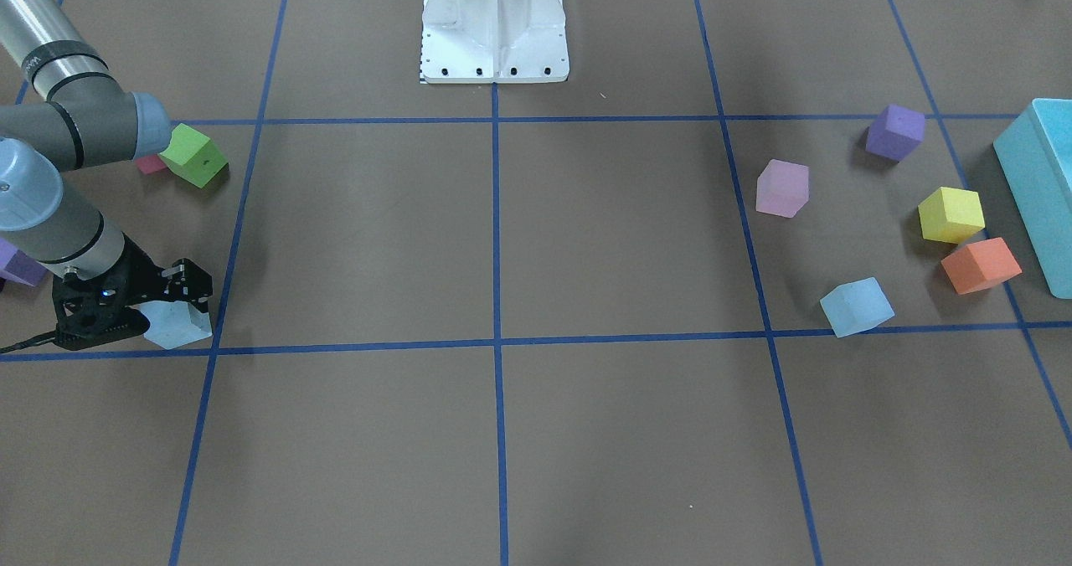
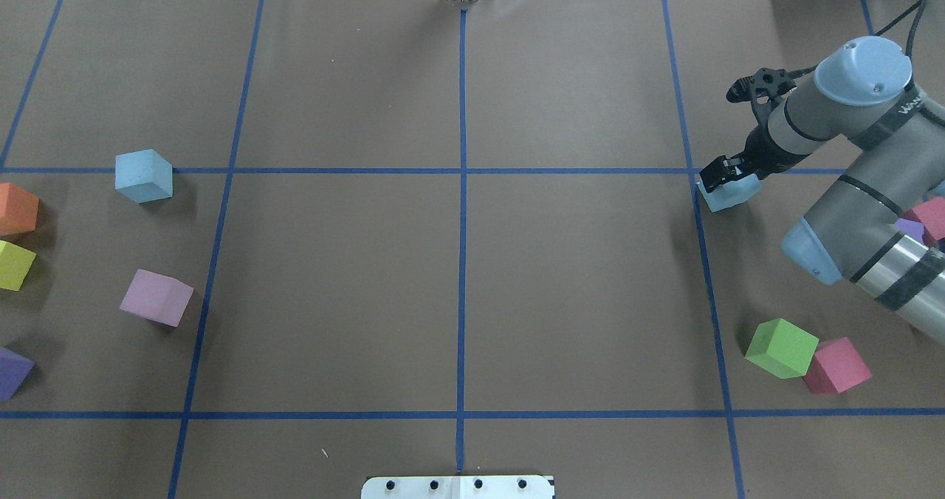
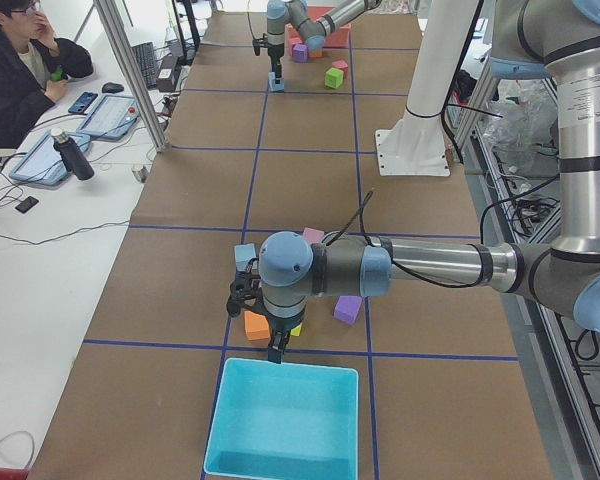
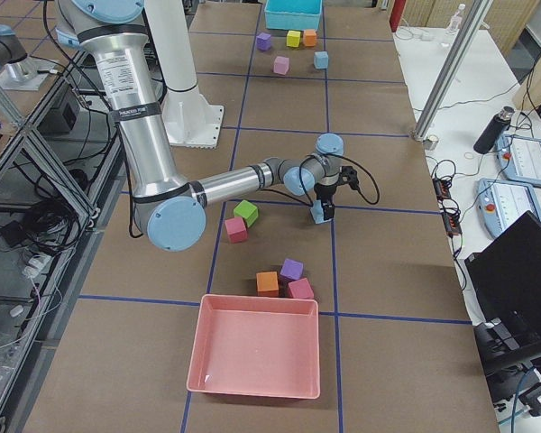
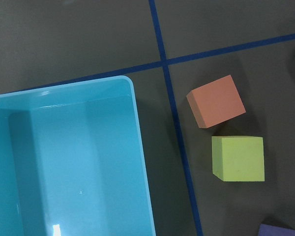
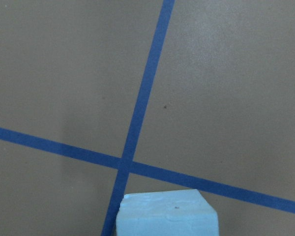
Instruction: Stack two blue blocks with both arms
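Observation:
One blue block sits free on the table's left half; it also shows in the front view. The other blue block is on the right half at a tape crossing, and my right gripper stands over it with its jaws on either side, open, a little above the table. The front view shows the same gripper and block. The right wrist view shows that block at the bottom edge. My left gripper hangs over the teal box's near rim; I cannot tell whether it is open or shut.
A teal box stands at the left end, with orange, yellow, purple and pink cubes near it. Green and red cubes lie by the right arm. A pink tray is at the right end.

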Robot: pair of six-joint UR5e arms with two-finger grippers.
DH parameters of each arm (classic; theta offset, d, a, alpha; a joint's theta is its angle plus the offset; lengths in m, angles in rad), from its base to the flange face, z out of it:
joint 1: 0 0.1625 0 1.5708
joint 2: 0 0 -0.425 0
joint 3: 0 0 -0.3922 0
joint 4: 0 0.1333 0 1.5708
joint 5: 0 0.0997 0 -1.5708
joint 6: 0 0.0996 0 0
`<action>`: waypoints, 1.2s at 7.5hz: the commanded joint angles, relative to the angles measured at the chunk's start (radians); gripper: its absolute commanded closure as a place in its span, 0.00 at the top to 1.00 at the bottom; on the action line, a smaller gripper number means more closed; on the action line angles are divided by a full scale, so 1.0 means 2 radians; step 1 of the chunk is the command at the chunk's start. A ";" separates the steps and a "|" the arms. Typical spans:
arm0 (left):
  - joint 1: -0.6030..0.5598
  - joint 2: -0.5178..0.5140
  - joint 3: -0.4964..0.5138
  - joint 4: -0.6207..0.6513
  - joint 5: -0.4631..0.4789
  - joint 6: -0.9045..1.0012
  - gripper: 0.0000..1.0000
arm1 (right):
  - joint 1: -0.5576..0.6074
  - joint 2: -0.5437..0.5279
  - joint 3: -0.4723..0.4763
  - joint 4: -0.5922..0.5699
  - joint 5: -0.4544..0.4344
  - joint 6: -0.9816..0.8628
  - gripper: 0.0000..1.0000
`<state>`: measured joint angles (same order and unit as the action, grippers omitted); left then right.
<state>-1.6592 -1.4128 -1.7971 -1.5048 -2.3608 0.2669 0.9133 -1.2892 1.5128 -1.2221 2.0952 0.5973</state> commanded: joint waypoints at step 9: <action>0.000 0.003 0.005 -0.009 0.000 0.000 1.00 | -0.039 0.122 0.031 -0.117 -0.002 0.087 0.00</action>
<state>-1.6598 -1.4077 -1.7898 -1.5231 -2.3608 0.2669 0.8737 -1.1388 1.5659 -1.3666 2.0935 0.6615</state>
